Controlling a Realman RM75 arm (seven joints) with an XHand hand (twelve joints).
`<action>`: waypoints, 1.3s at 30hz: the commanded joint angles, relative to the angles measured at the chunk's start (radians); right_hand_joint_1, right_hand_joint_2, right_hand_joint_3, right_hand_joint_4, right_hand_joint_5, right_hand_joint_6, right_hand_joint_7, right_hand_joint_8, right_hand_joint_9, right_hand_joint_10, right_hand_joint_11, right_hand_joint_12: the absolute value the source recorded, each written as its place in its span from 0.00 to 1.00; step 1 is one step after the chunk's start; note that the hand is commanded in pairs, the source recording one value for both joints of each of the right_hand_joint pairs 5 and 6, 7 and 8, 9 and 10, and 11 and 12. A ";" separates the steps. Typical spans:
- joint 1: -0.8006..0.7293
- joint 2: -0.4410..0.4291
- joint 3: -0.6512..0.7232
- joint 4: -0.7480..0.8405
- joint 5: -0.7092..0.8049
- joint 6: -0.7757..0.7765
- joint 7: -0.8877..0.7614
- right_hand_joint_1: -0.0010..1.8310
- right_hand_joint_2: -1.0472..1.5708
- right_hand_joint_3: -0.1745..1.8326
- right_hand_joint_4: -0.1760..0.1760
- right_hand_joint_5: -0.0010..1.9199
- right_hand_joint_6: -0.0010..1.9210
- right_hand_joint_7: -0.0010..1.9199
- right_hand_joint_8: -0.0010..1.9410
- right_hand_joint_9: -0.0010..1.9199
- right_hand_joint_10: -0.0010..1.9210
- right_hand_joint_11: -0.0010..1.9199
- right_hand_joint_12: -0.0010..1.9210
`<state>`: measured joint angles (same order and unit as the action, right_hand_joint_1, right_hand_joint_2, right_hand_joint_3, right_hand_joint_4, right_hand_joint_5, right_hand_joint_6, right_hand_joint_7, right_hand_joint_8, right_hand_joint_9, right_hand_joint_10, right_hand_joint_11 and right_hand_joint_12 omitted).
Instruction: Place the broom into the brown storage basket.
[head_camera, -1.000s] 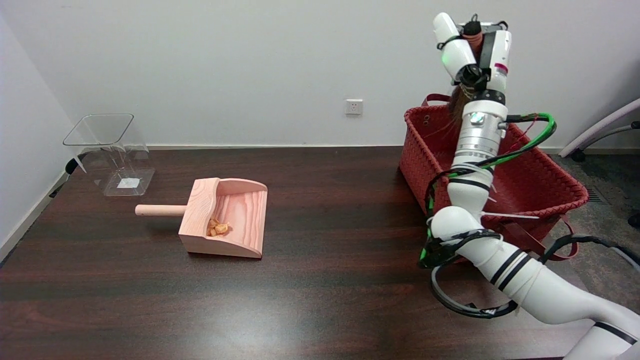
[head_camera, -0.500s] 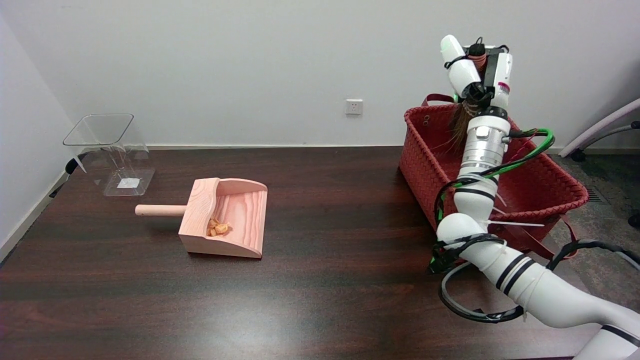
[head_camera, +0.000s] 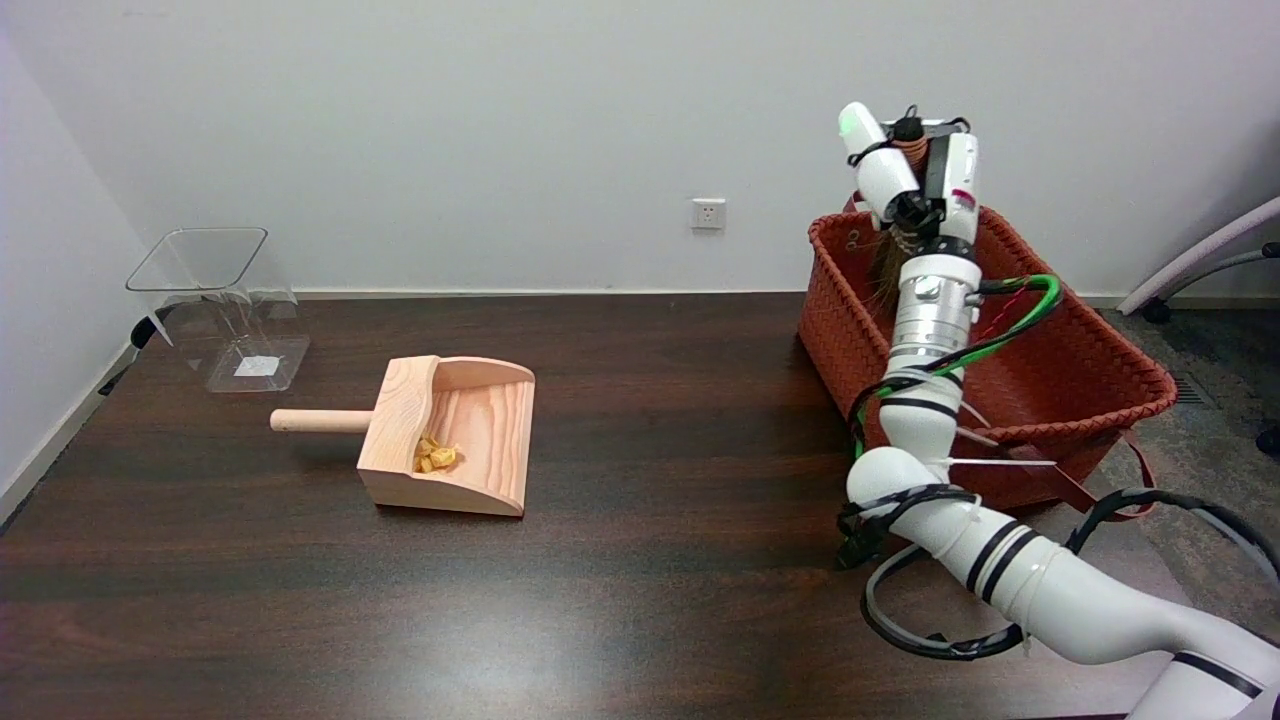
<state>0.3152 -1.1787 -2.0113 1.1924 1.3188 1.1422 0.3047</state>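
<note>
My right hand (head_camera: 915, 180) is raised over the far left part of the brown woven storage basket (head_camera: 1090, 385) at the table's right edge. It grips the broom (head_camera: 890, 265), whose handle end shows above the fingers while the dark bristles hang down inside the basket's back left corner. Most of the broom is hidden behind the hand and wrist.
A wooden dustpan (head_camera: 450, 435) holding several yellow crumbs lies left of centre, handle pointing left. A clear plastic container (head_camera: 220, 305) stands at the far left. The basket's strap handles hang at its front right, and a chair base shows at the far right.
The hand with the broom has come down and shifted left over the basket, so the bristles now reach lower into its back left corner.
</note>
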 joint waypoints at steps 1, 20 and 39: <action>-0.001 -0.048 -0.083 -0.104 -0.079 0.037 0.019 0.39 1.00 0.01 0.50 1.00 1.00 1.00 0.99 1.00 1.00 1.00 1.00; -0.020 -0.066 -0.083 -0.178 -0.066 0.093 0.059 0.39 1.00 0.00 0.50 1.00 1.00 1.00 0.99 1.00 1.00 1.00 1.00; -0.016 -0.070 -0.089 -0.181 -0.063 0.080 0.114 0.35 1.00 0.04 0.50 0.84 0.84 0.98 0.97 0.84 0.84 0.84 0.84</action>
<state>0.2995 -1.2411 -2.0923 1.0213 1.2549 1.2214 0.3936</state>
